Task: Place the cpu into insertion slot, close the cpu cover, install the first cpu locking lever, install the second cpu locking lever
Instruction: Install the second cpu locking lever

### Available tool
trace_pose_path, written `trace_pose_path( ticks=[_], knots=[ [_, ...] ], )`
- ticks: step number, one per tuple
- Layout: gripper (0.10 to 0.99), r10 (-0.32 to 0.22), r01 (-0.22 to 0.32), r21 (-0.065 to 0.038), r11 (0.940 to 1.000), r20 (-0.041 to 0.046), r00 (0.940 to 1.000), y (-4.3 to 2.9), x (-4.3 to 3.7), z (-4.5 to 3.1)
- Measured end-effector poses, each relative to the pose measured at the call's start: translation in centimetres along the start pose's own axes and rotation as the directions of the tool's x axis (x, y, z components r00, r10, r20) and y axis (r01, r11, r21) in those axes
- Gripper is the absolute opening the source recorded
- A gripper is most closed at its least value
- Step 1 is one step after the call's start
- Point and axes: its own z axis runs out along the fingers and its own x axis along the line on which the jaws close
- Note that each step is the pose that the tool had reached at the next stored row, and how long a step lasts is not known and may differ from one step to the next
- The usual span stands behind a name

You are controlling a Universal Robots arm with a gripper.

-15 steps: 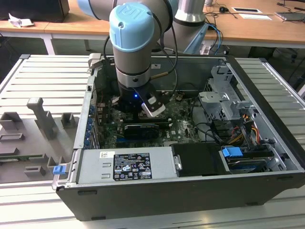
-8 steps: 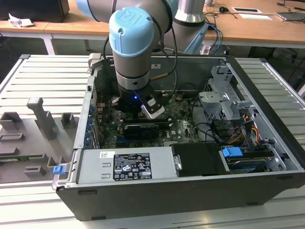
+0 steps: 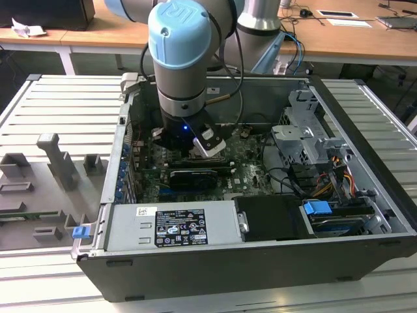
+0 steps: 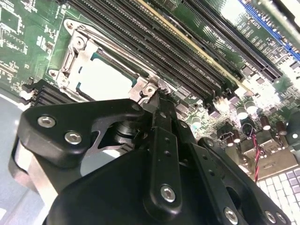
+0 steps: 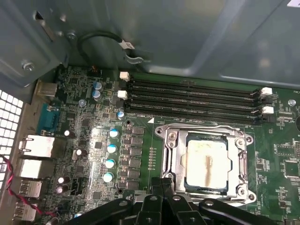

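Observation:
The cpu lies flat in the insertion slot on the green board, its pale top smudged. The silvery cpu cover lies down around it as a frame; both also show in the second wrist view, cpu and cover. My gripper is shut, its black fingertips together at the socket's edge, by a corner screw of the frame, gripper. I see nothing held between the fingers. In the exterior view the arm's wrist reaches down into the open computer case.
Long black memory slots run right beside the socket. A black cable loop hangs off the case wall. Capacitors and rear ports stand to one side. The power supply and drive cage crowd the case.

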Motion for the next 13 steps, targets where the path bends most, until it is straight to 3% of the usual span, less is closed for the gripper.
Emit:
trace_pose_path(
  ticks=[13],
  knots=[
    [0.106,0.0,0.0,0.0,1.0,0.0002,1.0,0.28,-0.07,-1.08]
  ],
)
